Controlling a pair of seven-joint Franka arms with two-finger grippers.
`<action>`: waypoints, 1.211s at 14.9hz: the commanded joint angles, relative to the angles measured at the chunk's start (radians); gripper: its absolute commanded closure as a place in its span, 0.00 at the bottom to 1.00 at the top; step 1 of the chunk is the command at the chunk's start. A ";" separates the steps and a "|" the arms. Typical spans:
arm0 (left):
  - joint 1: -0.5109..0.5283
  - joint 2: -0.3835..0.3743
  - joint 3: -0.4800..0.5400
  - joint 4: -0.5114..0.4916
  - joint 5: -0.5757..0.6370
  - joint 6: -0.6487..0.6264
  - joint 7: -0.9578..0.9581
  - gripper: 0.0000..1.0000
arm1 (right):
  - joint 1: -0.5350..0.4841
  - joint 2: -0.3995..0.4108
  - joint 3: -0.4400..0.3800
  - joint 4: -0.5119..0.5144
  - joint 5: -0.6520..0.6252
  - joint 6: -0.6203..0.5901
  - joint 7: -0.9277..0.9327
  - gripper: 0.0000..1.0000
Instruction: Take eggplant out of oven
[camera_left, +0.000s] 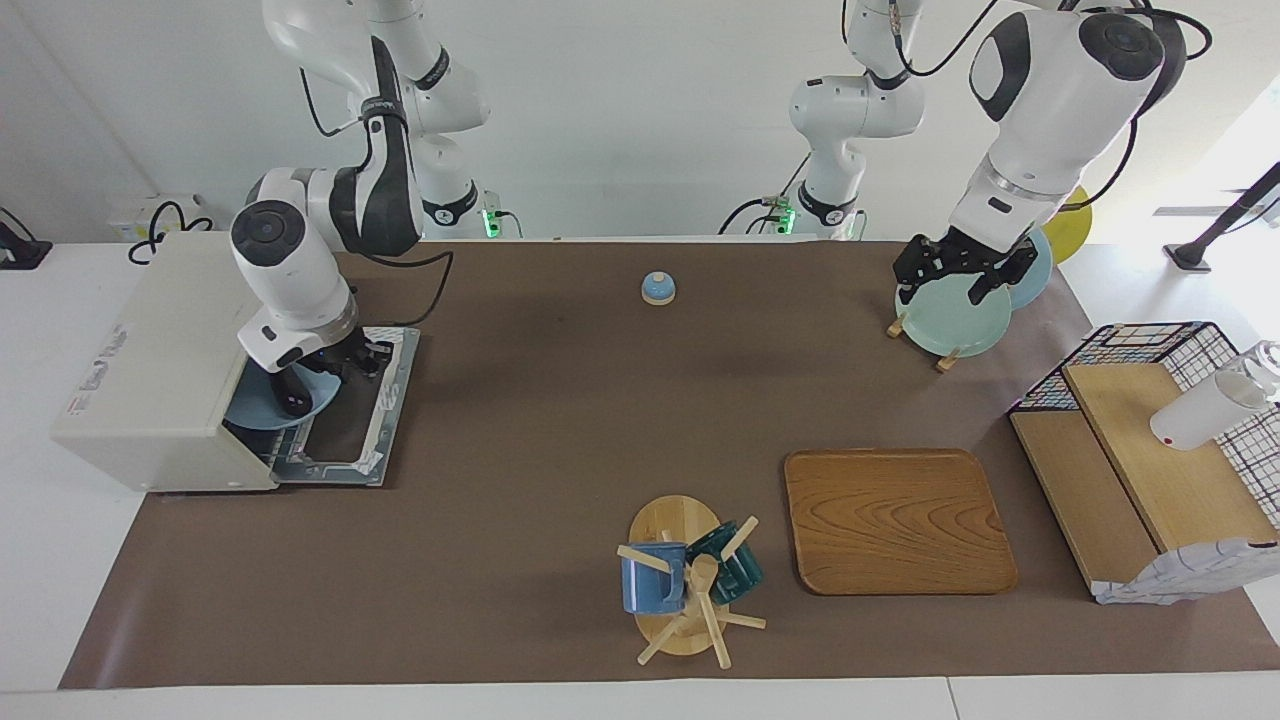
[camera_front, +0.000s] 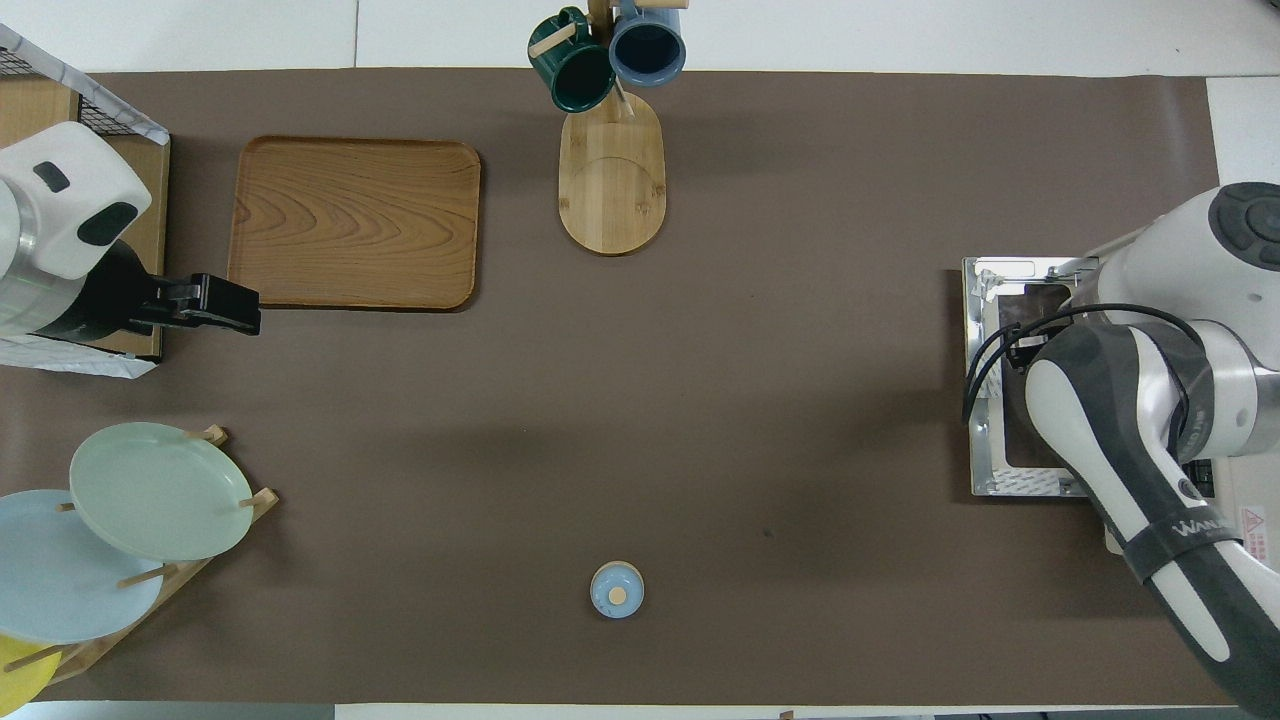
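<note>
Oven (camera_left: 160, 365) door (camera_left: 350, 420) open at the right arm's table edge; right end effector (camera_left: 345, 362) at its mouth, grip unreadable. Left end effector (camera_left: 950, 275) open near the wooden tray.

The oven (camera_left: 150, 370), a boxy cream-white toaster oven, sits at the right arm's end of the bench with its door (camera_left: 350, 425) folded down flat onto the brown mat, dark glass framed in metal. A pale blue plate (camera_left: 265, 408) shows at the oven's mouth. The eggplant cannot be made out; the arm covers much of the opening.
</note>
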 joint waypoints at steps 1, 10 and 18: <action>0.004 -0.020 0.000 -0.012 0.015 -0.006 -0.002 0.00 | -0.005 -0.044 0.010 -0.061 -0.063 0.027 -0.019 0.66; 0.004 -0.020 0.000 -0.012 0.015 -0.006 -0.002 0.00 | -0.008 -0.032 0.012 -0.008 -0.070 -0.029 -0.030 0.66; 0.003 -0.020 -0.001 -0.012 0.015 -0.008 -0.004 0.00 | -0.031 -0.053 0.010 -0.102 -0.074 0.092 -0.120 1.00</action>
